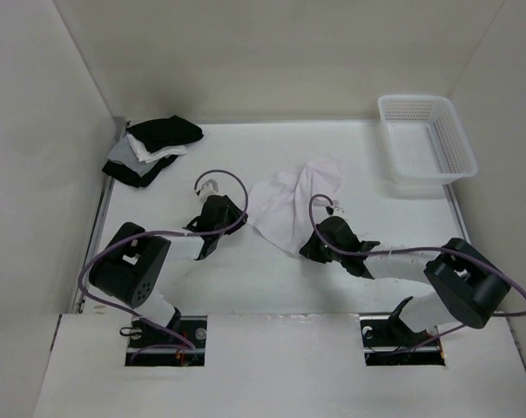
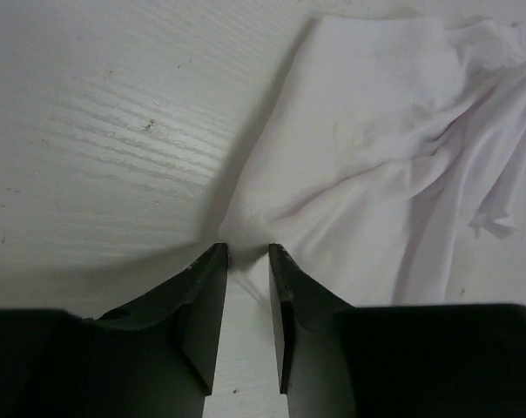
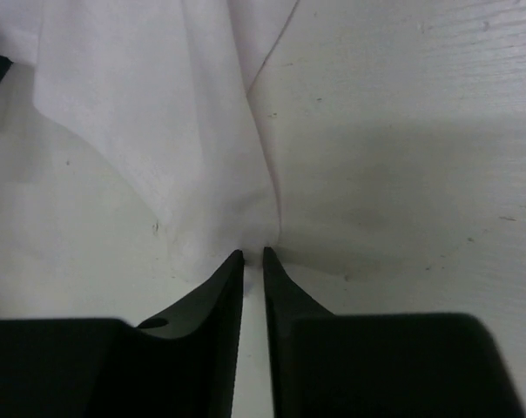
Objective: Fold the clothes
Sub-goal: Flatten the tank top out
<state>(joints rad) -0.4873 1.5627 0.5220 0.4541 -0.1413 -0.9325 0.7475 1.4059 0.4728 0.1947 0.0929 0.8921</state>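
Right wrist view: right hand (image 3: 252, 252) narrow, pinching the T-shirt (image 3: 150, 113) — left hand (image 2: 248, 248) narrow at its edge, grip unclear

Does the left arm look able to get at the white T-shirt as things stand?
Most likely yes. The left hand sits low over the table with a corner of the white T-shirt right at the gap between its jaws, and nothing lies between them.
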